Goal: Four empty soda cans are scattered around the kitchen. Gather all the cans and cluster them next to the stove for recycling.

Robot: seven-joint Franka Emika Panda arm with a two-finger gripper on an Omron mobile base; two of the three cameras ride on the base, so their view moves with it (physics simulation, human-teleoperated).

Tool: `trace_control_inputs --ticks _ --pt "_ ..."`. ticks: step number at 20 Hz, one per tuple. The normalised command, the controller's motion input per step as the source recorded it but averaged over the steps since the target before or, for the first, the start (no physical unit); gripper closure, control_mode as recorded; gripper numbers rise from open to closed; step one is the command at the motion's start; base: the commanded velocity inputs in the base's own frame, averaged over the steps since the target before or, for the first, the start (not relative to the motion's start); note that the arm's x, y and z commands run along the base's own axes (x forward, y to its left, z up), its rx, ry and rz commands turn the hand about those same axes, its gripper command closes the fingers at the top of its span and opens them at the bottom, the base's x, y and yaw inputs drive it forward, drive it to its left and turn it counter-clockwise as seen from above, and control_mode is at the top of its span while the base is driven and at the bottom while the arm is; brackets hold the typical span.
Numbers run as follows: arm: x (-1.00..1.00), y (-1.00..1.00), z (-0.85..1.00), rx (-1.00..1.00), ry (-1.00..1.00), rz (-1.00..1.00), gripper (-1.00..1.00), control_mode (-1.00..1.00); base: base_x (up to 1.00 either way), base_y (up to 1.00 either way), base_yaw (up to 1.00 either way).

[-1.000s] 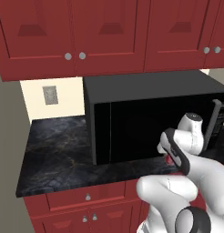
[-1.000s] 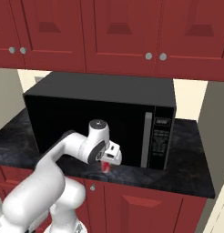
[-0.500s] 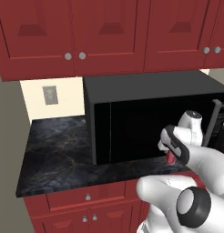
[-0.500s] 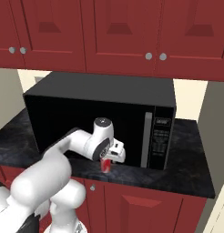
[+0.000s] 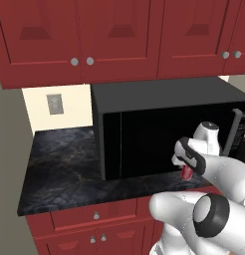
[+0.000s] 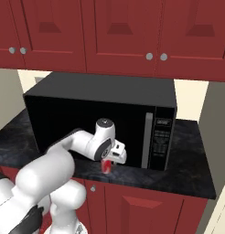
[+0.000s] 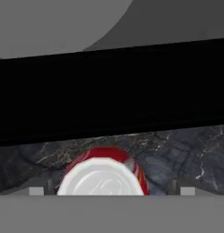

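Red soda can (image 7: 103, 175) upright on table (image 7: 186, 150), directly under end effector (image 7: 108, 191), between wide-spread fingertips (image 7: 37, 191); microwave (image 6: 100, 114) just behind.

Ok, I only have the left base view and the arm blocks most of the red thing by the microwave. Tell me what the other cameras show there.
Observer: It is a red soda can with a silver top, standing upright on the black counter in front of the microwave.
Operator: Say where the hand is against it.
Observer: The hand is directly above the can, looking down on its top; the hand view shows one fingertip on either side of it.
Operator: Report the jaws.
Observer: Open wide and apart from the can; nothing is gripped yet.
Operator: Check the microwave door.
Observer: Shut, in the right base view, with the control panel to the can's right.
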Motion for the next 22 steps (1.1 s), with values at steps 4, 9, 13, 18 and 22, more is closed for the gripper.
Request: trace_control_inputs --ticks 4,9,13,18,22 --pt "0.14 0.00 -0.26 0.00 0.03 0.00 -1.00 -1.00 0.00 0.00 0.00" --pt "0.12 0.00 -0.20 0.00 0.03 0.00 -1.00 -1.00 0.00 0.00 0.00" --pt "0.01 0.00 -0.14 -0.01 0.00 0.00 1.00 -1.00 0.00 0.00 0.00" --pt "-0.23 0.01 -0.06 0.00 -0.02 0.00 1.00 -1.00 0.00 0.00 0.00" --pt "-0.56 0.00 0.35 0.01 -0.13 0.00 1.00 -1.00 0.00 0.00 0.00"
